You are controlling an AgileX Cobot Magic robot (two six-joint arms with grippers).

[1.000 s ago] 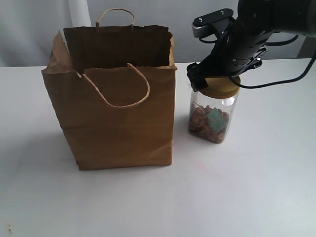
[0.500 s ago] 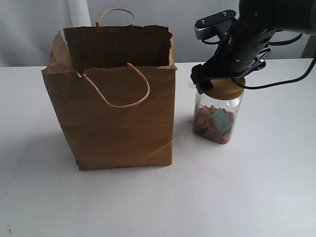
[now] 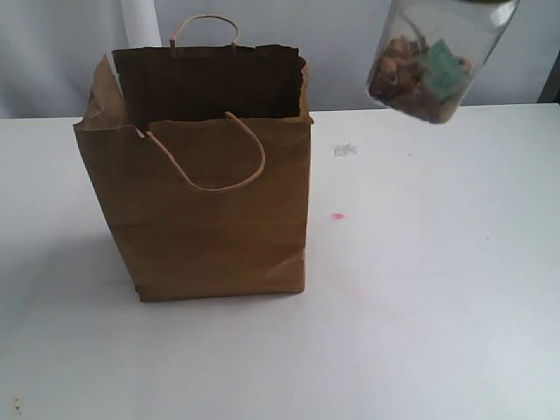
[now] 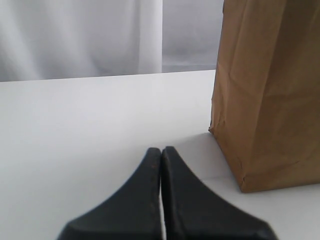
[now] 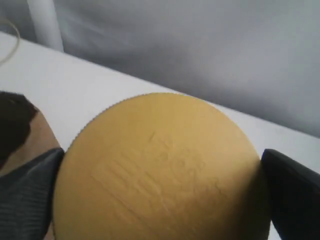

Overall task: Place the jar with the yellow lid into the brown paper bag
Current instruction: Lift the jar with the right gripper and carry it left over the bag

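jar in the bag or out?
Out. The yellow-lidded jar hangs tilted in the air, to the right of the brown paper bag in the exterior view. The right gripper clamps its lid.

The exterior camera stood at the table's (image 3: pixel 420 306) near side, slightly raised, facing the far grey backdrop (image 3: pixel 350 44), with the brown paper bag (image 3: pixel 210 219) left of middle and the yellow-lidded jar (image 3: pixel 424 61) cropped at the upper edge. The left wrist camera sat low over the tabletop, sighting along the left gripper (image 4: pixel 161 151) at that bag's lower corner. The right wrist camera looked down, very close, onto the jar's lid (image 5: pixel 160 175); a dark patch (image 5: pixel 12 120) beside it was possibly the bag's mouth.
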